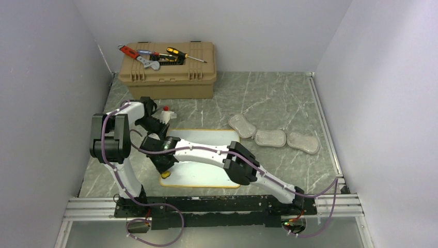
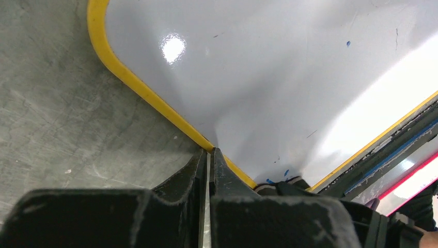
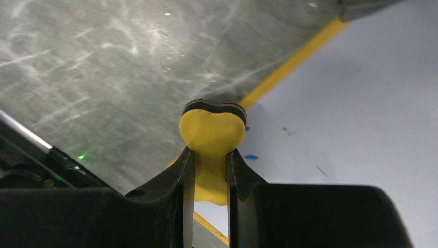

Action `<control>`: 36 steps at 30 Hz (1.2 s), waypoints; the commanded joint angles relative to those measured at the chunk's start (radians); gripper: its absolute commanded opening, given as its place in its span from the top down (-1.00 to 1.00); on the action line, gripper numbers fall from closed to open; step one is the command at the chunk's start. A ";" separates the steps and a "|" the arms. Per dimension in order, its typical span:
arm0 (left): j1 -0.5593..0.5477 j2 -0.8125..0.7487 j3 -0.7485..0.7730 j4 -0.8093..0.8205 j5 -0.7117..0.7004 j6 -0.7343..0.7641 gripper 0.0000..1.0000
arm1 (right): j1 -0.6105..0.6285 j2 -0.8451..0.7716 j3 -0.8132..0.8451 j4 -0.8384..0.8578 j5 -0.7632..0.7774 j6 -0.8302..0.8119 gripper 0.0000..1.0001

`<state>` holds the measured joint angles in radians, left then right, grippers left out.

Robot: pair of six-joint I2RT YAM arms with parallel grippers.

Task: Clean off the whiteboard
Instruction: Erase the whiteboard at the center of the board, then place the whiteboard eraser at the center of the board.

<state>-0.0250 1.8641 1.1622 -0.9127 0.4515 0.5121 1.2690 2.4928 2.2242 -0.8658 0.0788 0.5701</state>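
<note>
The whiteboard (image 1: 209, 163) lies flat mid-table, white with a yellow-orange frame (image 2: 135, 82). A few small blue marks (image 3: 250, 156) remain near its left near corner, and one blue dot (image 2: 348, 44) sits further in. My right gripper (image 3: 209, 155) is shut on a yellow eraser (image 3: 212, 129) whose black pad rests on the board beside the frame. From above, the eraser (image 1: 165, 174) sits at the board's left near corner. My left gripper (image 2: 210, 152) is shut with nothing in it, its tips on the board's left frame. From above the left gripper (image 1: 159, 130) is partly hidden by the right wrist.
A tan toolbox (image 1: 168, 72) stands at the back left with a wrench (image 1: 135, 56) and screwdrivers (image 1: 185, 54) on its lid. A small white thing with a red top (image 1: 166, 113) stands behind the board. Three clear plastic pieces (image 1: 270, 138) lie right of it. A metal rail (image 1: 206, 205) runs along the near edge.
</note>
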 commanded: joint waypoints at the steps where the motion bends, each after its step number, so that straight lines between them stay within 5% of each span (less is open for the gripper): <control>1: -0.017 0.058 -0.026 0.079 -0.045 0.048 1.00 | -0.008 0.075 -0.086 0.037 -0.068 0.000 1.00; 12: -0.016 0.059 -0.038 0.095 -0.045 0.045 1.00 | -0.053 -0.312 -0.812 0.210 0.017 0.079 1.00; 21: -0.002 0.054 -0.009 0.072 -0.058 0.035 1.00 | -0.193 -0.677 -1.048 0.278 0.055 0.148 1.00; 27: 0.017 0.027 0.037 0.028 -0.050 0.025 0.51 | -0.347 -0.958 -1.165 0.182 0.118 0.195 1.00; 36: 0.018 -0.076 0.110 -0.075 -0.009 0.039 0.33 | -0.585 -1.214 -1.446 -0.066 0.219 0.309 1.00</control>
<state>-0.0097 1.8694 1.2278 -0.9371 0.4217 0.5175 0.7464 1.3308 0.8753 -0.7731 0.2367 0.8143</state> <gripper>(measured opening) 0.316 0.236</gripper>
